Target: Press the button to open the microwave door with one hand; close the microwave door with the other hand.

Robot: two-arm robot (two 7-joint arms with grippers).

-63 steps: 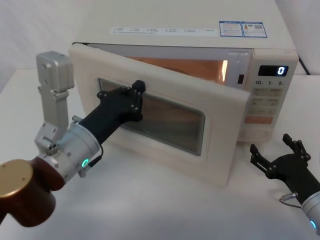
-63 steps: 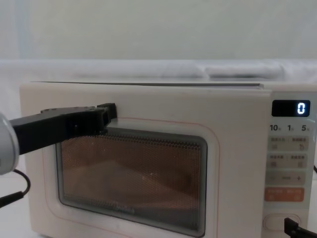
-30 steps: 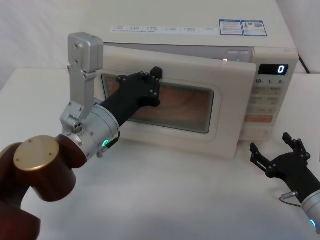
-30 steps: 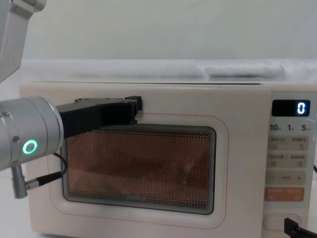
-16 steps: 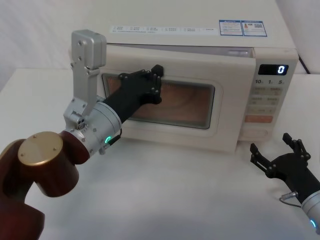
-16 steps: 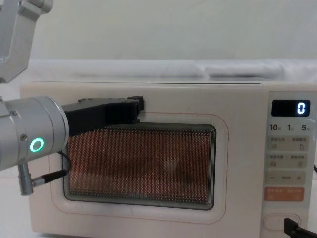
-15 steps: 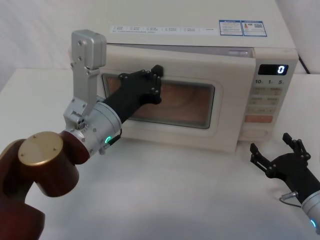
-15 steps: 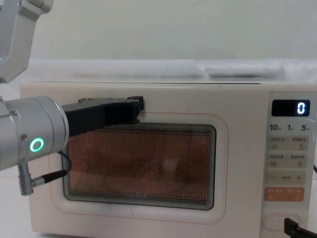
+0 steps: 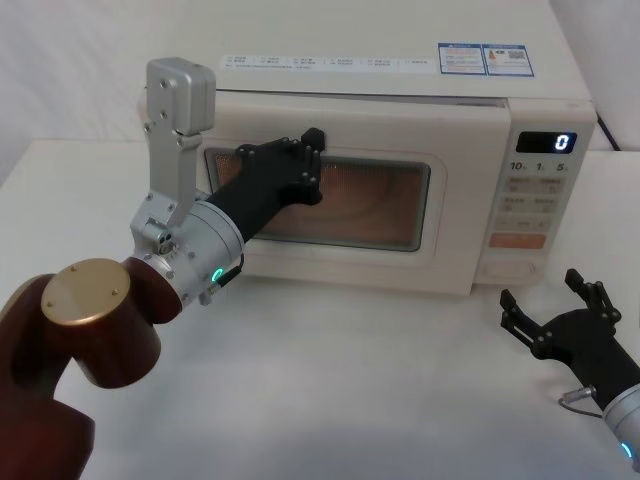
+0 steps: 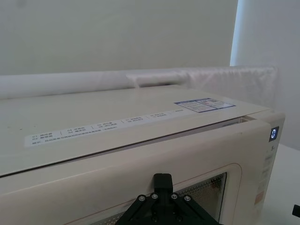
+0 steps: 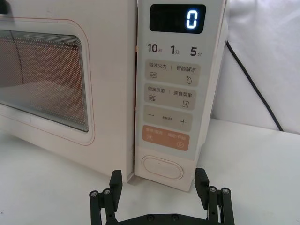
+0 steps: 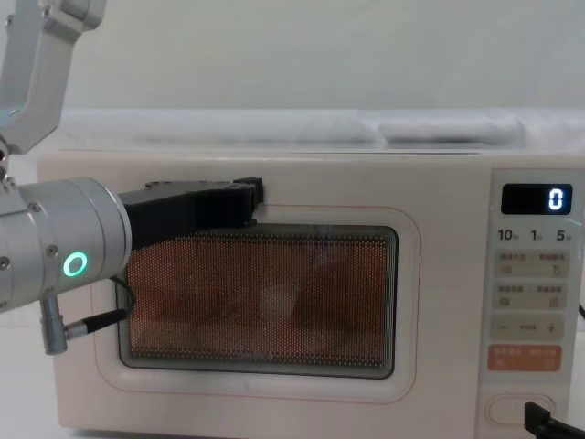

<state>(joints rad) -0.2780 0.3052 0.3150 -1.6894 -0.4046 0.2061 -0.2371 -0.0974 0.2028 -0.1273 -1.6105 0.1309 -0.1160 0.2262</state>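
Note:
The cream microwave door [image 9: 452, 200] is still slightly ajar, its dark window lit orange inside. My left gripper [image 9: 312, 140] is shut, and its black fingertips press on the door [image 12: 439, 274] at the middle of the window's top edge. The left wrist view looks over those fingertips [image 10: 162, 180] along the door's top edge [image 10: 211, 150]. The wide cream button [image 11: 161, 168] sits at the bottom of the control panel [image 9: 508, 270]. My right gripper [image 9: 540, 288] hovers open above the table just in front of the button, fingers spread [image 11: 158, 173], touching nothing.
The control panel [image 9: 538, 190] shows a lit "0" and an orange key [image 11: 161, 138]. A black power cable [image 11: 253, 79] runs behind the oven on the right. White table surface [image 9: 350, 380] stretches in front of the microwave.
The door has swung from wide ajar to nearly closed as my left gripper pushed it in. The right gripper has stayed where it was.

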